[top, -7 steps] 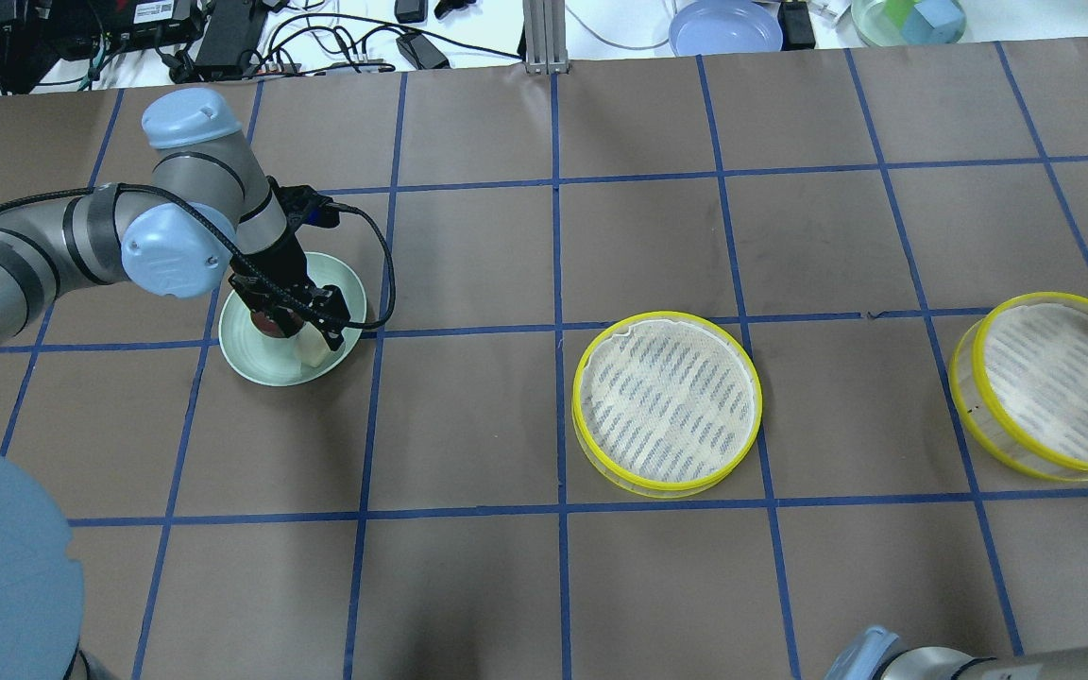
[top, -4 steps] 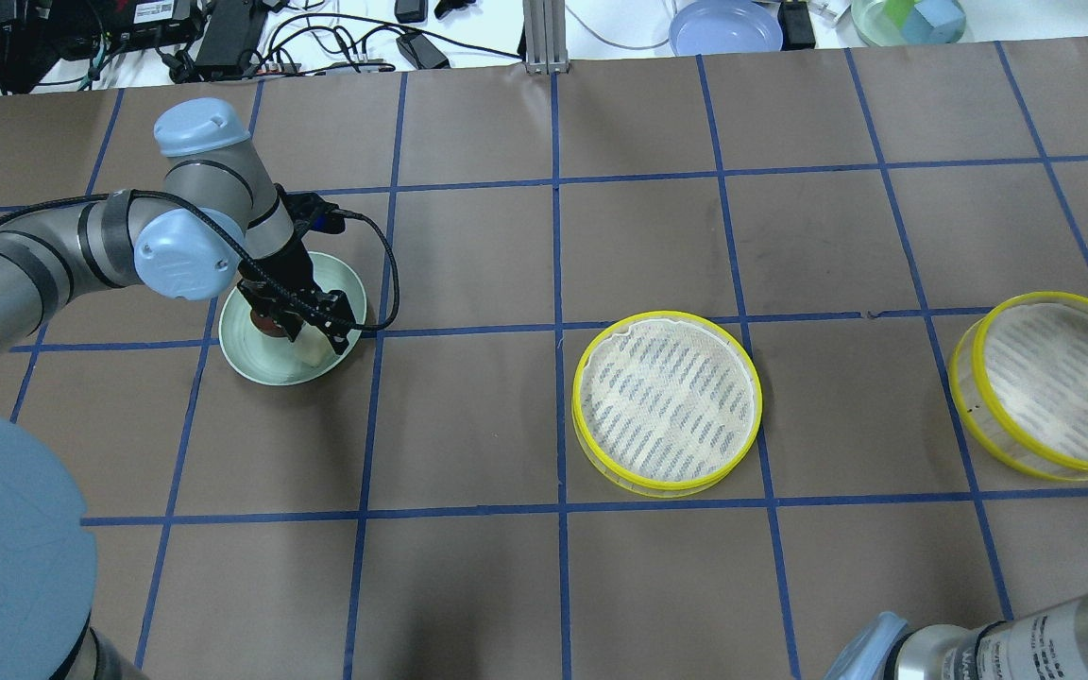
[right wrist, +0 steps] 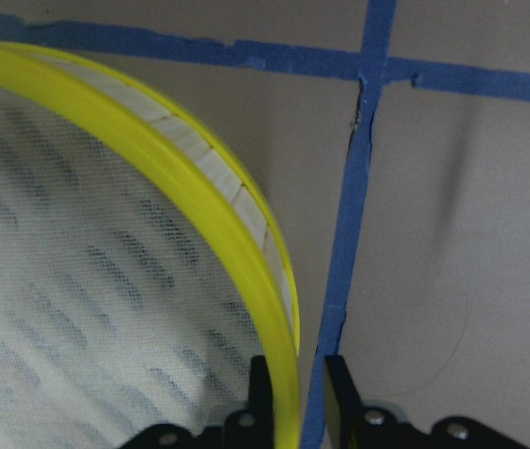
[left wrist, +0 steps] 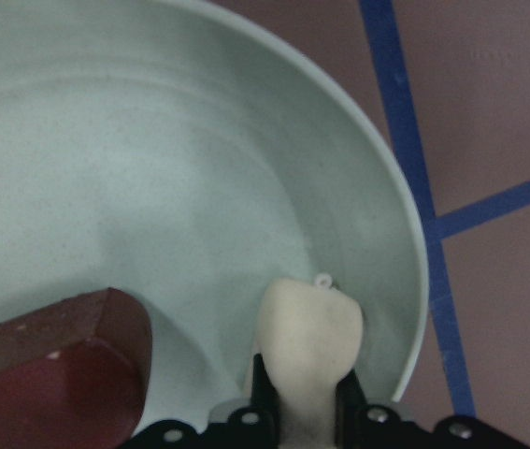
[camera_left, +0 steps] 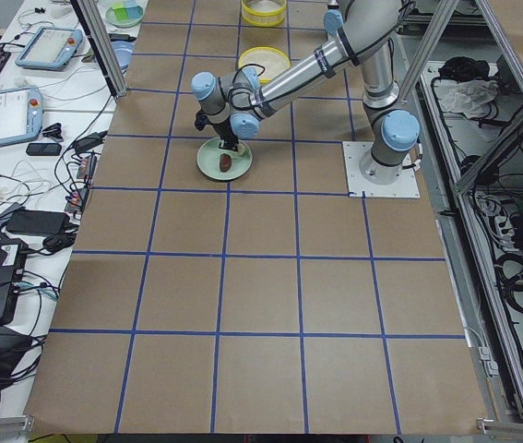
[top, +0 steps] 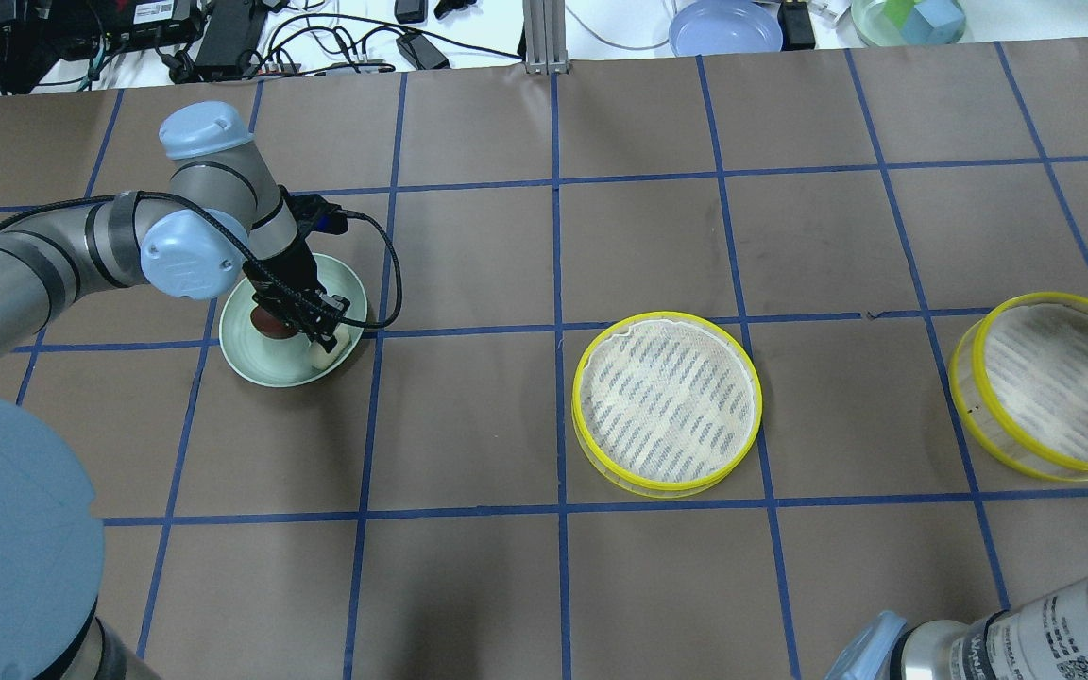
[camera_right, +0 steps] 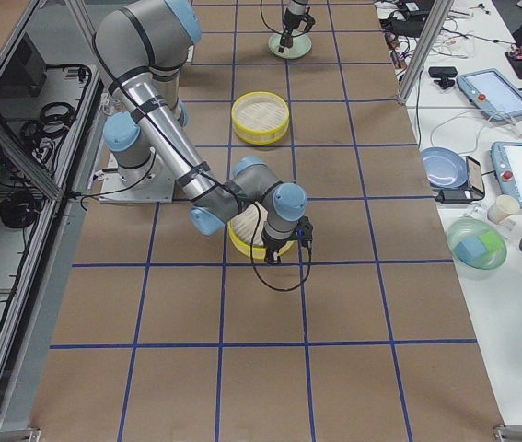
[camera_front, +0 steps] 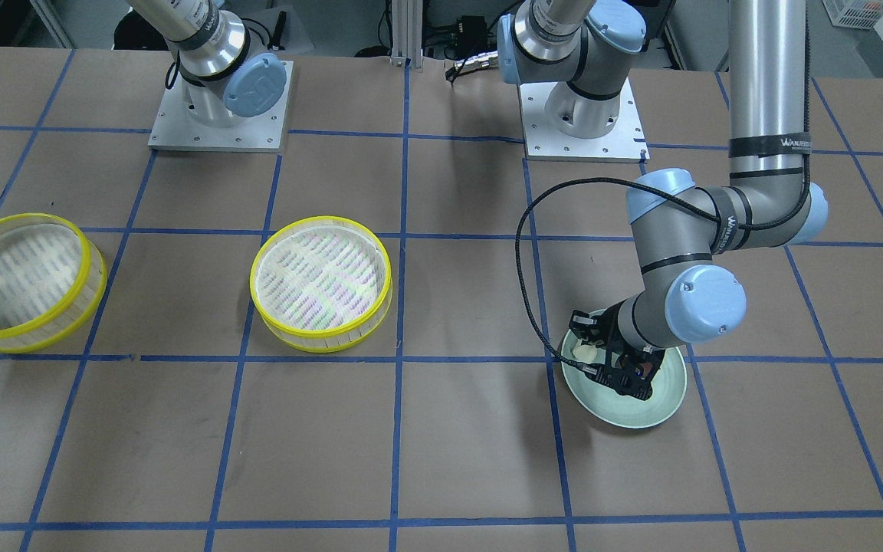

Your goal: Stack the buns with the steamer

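Note:
My left gripper (top: 317, 331) is down in the mint-green plate (top: 256, 366) and shut on the pale cream bun (left wrist: 307, 341), with a finger on each side of it. The dark reddish-brown bun (left wrist: 54, 360) lies beside it on the plate. One yellow-rimmed steamer tray (top: 666, 401) stands empty mid-table. The other steamer tray (top: 1054, 382) is at the right edge. My right gripper (right wrist: 298, 398) straddles that tray's yellow rim (right wrist: 236, 220), with the fingers close on either side of it.
A lavender plate (top: 725, 25) and a clear bowl of coloured blocks (top: 908, 19) sit beyond the table's back edge. Cables and boxes (top: 223, 38) are at the back left. Brown paper with blue tape lines lies between the plate and the trays.
My left gripper has settled lower into the plate and onto the cream bun. My right forearm has come further into view at the bottom right, and a shadow now lies on the right tray.

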You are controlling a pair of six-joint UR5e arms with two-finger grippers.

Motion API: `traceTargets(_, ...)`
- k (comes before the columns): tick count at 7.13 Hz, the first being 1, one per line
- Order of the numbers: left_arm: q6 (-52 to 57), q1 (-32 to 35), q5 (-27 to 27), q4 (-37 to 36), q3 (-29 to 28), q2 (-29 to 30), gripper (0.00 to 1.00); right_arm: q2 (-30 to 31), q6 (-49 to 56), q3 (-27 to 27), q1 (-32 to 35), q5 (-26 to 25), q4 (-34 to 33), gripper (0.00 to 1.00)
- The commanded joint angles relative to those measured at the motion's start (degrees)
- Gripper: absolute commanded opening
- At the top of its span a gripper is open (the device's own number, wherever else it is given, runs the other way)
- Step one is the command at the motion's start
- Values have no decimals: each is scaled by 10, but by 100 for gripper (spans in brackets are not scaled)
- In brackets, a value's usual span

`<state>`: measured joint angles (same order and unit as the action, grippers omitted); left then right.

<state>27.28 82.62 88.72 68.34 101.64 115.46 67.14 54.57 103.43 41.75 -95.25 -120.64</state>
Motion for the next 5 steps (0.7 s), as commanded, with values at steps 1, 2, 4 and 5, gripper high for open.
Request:
traceTargets(1, -3, 0, 0, 0, -4, -7, 0, 3, -2, -2, 0, 3, 4, 0)
traceTargets(2, -45, 1, -2, 3, -6, -22, 0, 13, -3, -8, 0, 5, 14, 0)
traceTargets(4, -189, 31, -21, 66, -42, -67, 0, 85, -8, -8, 9, 6, 75, 0)
traceTargets(5, -234, 63, -41, 92, -56, -90, 0, 105, -12, -8, 32, 6, 93, 0)
